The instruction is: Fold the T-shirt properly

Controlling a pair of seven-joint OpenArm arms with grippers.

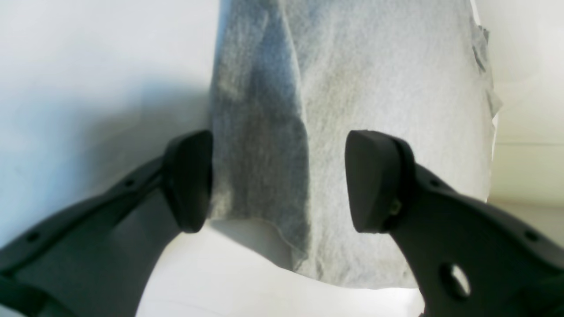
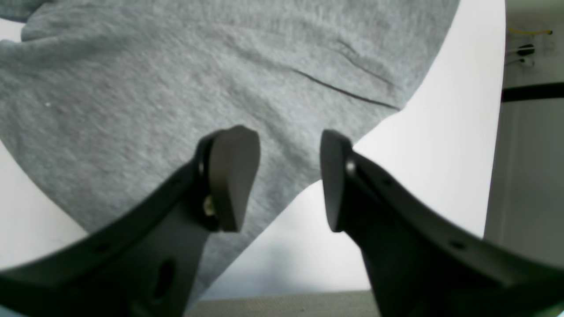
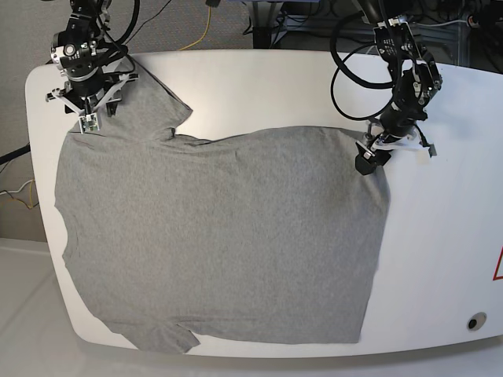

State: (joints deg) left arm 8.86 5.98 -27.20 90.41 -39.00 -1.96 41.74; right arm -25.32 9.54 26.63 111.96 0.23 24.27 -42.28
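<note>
The heather-grey T-shirt (image 3: 220,236) lies spread flat over most of the white table (image 3: 448,251). My left gripper (image 3: 368,162) is at the shirt's far right corner. In the left wrist view it (image 1: 280,180) is open, with a folded corner of the shirt (image 1: 352,88) lying between the fingers, ungrasped. My right gripper (image 3: 88,119) is over the far left sleeve. In the right wrist view it (image 2: 284,180) is open above the sleeve's edge (image 2: 176,88), with one finger (image 2: 231,176) over cloth and the other over bare table.
Black and yellow cables (image 3: 206,23) lie on the floor behind the table. A small round hole (image 3: 471,321) is near the table's front right corner. The shirt's near sleeve reaches the front edge (image 3: 236,345). A bare strip of table runs along the right.
</note>
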